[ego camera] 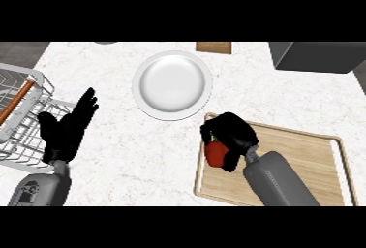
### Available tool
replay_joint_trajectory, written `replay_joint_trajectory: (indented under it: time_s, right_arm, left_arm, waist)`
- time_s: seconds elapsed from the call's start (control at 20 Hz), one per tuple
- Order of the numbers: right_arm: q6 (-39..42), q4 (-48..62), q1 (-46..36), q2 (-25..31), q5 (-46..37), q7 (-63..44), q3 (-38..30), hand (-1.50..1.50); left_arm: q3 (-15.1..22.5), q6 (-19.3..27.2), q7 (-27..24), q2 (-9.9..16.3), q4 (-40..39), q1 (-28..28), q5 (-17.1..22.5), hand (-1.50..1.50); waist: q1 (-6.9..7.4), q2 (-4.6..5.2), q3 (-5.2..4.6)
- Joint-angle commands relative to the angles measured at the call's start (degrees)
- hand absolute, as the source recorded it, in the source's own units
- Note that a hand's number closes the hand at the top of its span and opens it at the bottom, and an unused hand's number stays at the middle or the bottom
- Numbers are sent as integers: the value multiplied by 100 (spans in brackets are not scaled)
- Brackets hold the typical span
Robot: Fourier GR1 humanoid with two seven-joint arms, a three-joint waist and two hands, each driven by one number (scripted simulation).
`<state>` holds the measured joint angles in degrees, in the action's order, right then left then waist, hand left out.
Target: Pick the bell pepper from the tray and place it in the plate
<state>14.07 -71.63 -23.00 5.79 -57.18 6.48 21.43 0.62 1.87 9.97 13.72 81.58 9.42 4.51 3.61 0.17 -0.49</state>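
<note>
Curling round the red bell pepper (216,152) at the near-left corner of the tray (314,160), the right hand (232,135) grasps it for lifting toward the plate (172,85) beyond the tray.

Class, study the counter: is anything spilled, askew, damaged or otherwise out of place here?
Nothing stands out. The white plate lies flat and bare, the wooden tray sits flat on the counter, and the right hand curls round the red bell pepper over the tray. The left hand rests open by the wire rack.
</note>
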Motion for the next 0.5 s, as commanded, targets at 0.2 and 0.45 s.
replay_joint_trajectory:
  time_s: [0.2, 0.45]
  right_arm:
    - [-1788, -398, -1065, -568, -129, -2397, 330, 150]
    - [-2738, -328, -1871, -576, -721, -4016, 510, 150]
  left_arm:
    - [218, -72, -1, -128, -104, 230, -76, 0]
    - [263, -61, 63, -194, -238, 395, -92, 0]
  waist:
    - [378, -10, 47]
    - [425, 5, 24]
